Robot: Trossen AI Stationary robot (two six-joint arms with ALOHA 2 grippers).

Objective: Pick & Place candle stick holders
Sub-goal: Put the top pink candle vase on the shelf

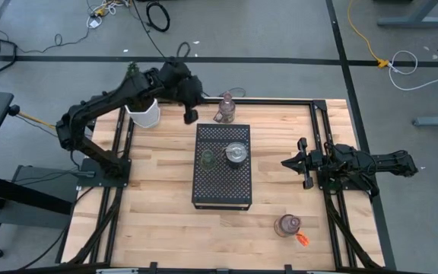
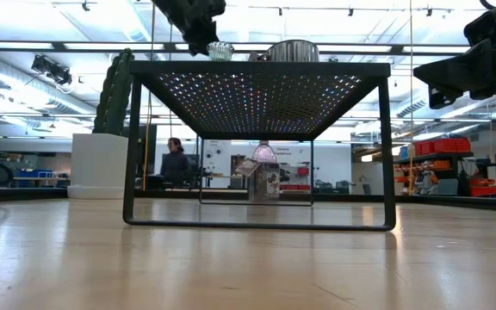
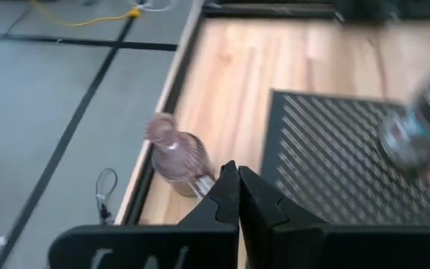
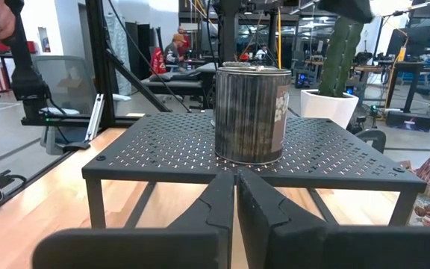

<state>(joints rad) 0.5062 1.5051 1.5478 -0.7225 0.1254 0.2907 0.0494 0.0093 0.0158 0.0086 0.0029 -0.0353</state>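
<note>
While the left gripper (image 1: 191, 115) hovered near the pink holder (image 1: 225, 109) at the table's far edge, its fingers were pressed together and empty; they would need to part, then descend squarely around the glass. On the perforated stand (image 1: 223, 186) sat the green holder (image 1: 207, 157) and silvery holder (image 1: 236, 153); the right gripper (image 1: 286, 163) waited beside the stand, closed, holding nothing.

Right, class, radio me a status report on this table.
Left gripper shut, empty, beside pink holder. Right gripper shut, waiting. Silvery holder and green holder on black rack. Nothing blocking.
</note>
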